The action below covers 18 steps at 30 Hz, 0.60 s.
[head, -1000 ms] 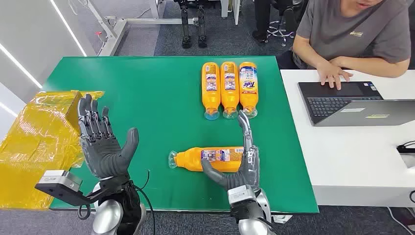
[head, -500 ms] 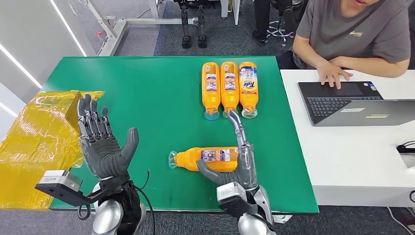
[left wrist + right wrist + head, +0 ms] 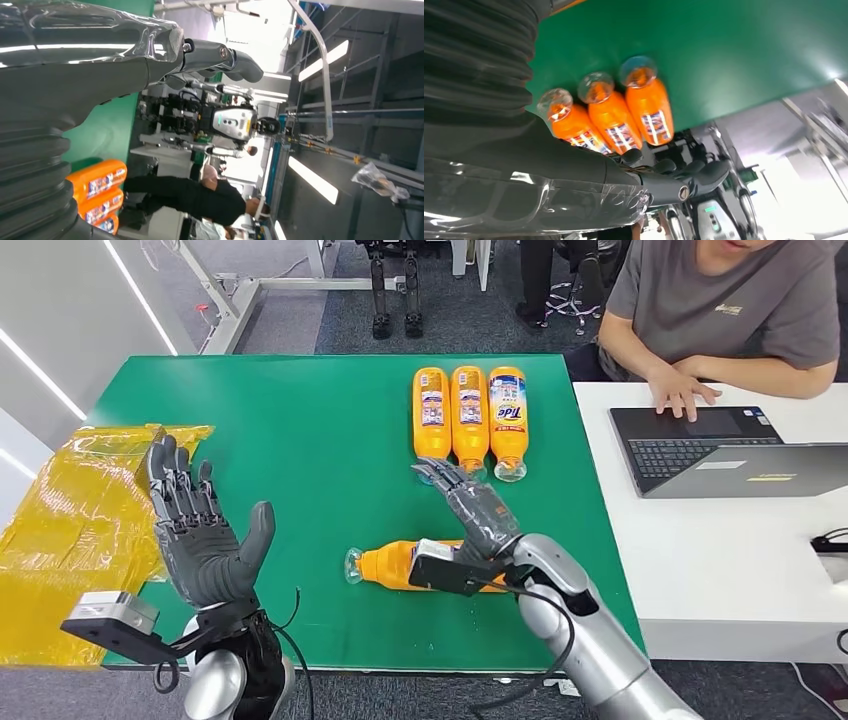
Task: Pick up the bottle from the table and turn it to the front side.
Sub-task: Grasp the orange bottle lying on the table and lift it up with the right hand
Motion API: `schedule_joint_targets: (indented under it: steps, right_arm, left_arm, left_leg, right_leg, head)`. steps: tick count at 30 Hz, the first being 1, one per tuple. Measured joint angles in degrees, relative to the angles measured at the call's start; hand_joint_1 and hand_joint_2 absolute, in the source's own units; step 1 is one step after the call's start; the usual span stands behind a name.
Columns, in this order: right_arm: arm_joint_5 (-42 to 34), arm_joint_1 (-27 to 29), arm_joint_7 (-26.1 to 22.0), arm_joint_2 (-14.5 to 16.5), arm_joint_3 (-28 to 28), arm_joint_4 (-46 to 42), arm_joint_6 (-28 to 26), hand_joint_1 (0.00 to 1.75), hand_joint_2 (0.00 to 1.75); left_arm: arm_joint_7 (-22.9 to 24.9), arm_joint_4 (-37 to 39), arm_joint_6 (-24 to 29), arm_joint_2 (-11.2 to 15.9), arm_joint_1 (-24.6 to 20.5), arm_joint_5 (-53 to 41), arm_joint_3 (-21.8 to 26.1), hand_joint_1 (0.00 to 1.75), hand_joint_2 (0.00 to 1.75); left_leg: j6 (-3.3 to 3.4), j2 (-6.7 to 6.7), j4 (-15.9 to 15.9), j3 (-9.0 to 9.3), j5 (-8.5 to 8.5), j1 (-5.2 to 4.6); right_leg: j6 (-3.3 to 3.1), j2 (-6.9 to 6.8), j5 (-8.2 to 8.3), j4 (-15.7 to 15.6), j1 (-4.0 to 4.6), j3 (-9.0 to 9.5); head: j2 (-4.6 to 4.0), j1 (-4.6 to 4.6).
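An orange bottle (image 3: 388,565) lies on its side on the green table (image 3: 300,440), cap end to the left, label partly hidden by my right wrist. My right hand (image 3: 472,512) is turned palm down just above and behind it, fingers stretched toward the back, with nothing in them. The right wrist view shows these fingers (image 3: 674,175) extended and empty. Over the table's front left, my left hand (image 3: 198,535) is raised with the fingers up and apart, and it holds nothing. It also shows in the left wrist view (image 3: 100,55).
Three orange bottles (image 3: 469,422) lie side by side at the back of the table, also in the right wrist view (image 3: 614,120). A yellow plastic bag (image 3: 70,520) covers the left edge. A person (image 3: 720,310) works at a laptop (image 3: 720,450) on the white table (image 3: 720,570) to the right.
My right hand has rolled from standing on edge beside the bottle to palm down over it, and its forearm has swung in from the right. The left hand has shifted slightly left.
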Motion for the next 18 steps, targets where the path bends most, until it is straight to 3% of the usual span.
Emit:
schedule_joint_targets:
  steps: [10,18]
  right_arm:
    - [0.04,-10.39,0.79,-4.89,4.41,12.32,10.39,0.0,1.75]
    - [-2.37,-17.69,-1.77,-3.67,9.52,22.25,15.89,0.0,1.75]
  left_arm:
    - [0.0,3.02,-4.95,-0.09,-4.32,1.61,0.0,0.0,1.75]
    - [0.0,6.28,-5.72,-0.37,-7.91,2.79,0.0,0.0,1.75]
  left_leg:
    - [0.0,0.0,0.02,-0.02,-0.01,0.0]
    - [0.0,-0.01,0.02,0.0,0.0,0.01]
  right_leg:
    - [0.0,0.02,0.0,0.0,0.0,-0.01]
    - [-0.01,0.02,0.01,0.04,0.0,-0.01]
  head:
    - [0.0,-0.01]
    - [0.0,-0.01]
